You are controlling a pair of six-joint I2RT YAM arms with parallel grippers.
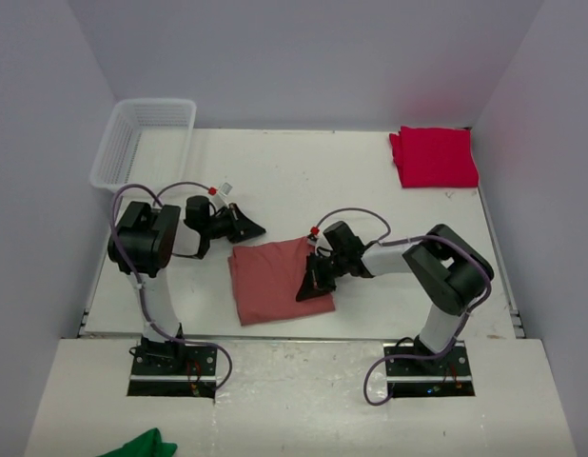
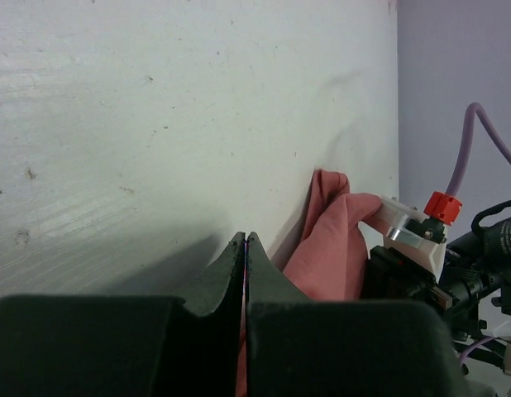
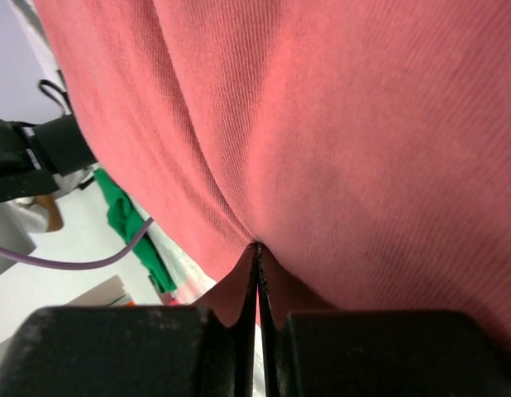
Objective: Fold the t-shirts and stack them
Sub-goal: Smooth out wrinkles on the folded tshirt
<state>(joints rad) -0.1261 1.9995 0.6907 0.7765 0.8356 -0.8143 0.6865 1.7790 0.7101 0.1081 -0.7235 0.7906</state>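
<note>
T-shirts: two on the desk [image 1: 370, 186], well apart and not stacked. The salmon shirt [image 1: 270, 276] is near the front centre, the crimson shirt [image 1: 434, 157] in the far right corner.
Green cloth [image 1: 142, 445]: on the front ledge, in front of the left arm's base, partly cut off by the frame edge.
Basket [image 1: 113, 152]: white mesh, far left corner of the desk.
Left pincer [image 1: 257, 230]: fingers pressed together, with no gap in the left wrist view. It sits low over bare desk, just past the far left corner of the salmon shirt. Whether a thread of cloth sits between the tips cannot be told.
Salmon shirt: folded to a rough rectangle between the two arms, mostly flat. In the left wrist view its right side rises in a bunched fold against the right pincer's body.
Right pincer [image 1: 303, 293]: at the near right edge of the salmon shirt. Its fingers [image 3: 226, 289] are closed tight, pinching the salmon cloth. Creases in the fabric run to the tips, and salmon fills most of the right wrist view.
Crimson shirt: folded to a neat square, flat, close to the back and right walls. Neither pincer is near it.
</note>
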